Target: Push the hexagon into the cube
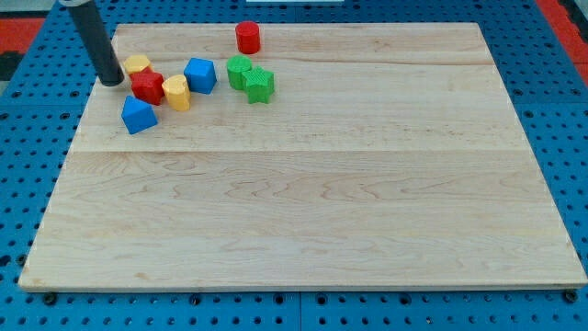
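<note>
Resting on the far left part of the wooden board, my tip sits just left of the cluster of blocks, close beside a yellow block and a red block. The rod has no jaws, so nothing spreads, presses together or pinches; it is a plain dark rod pointing straight down near the far left corner.

The red block by my tip is a lumpy, star-like shape. It touches the yellow block behind it and a second yellow block on its right; that second one looks rounded and heart-shaped, and the one behind is the hexagon. Just right of it, touching or nearly so, stands the blue cube. Nearer to the viewer, just below the red block, lies a second blue block, wedge-like in outline.

Right of the blue cube, a little apart, 2 green blocks sit pressed together: one farther back, the other nearer and to the right. A red cylinder stands alone at the far edge, behind the green pair.

The board lies on a blue perforated table.
</note>
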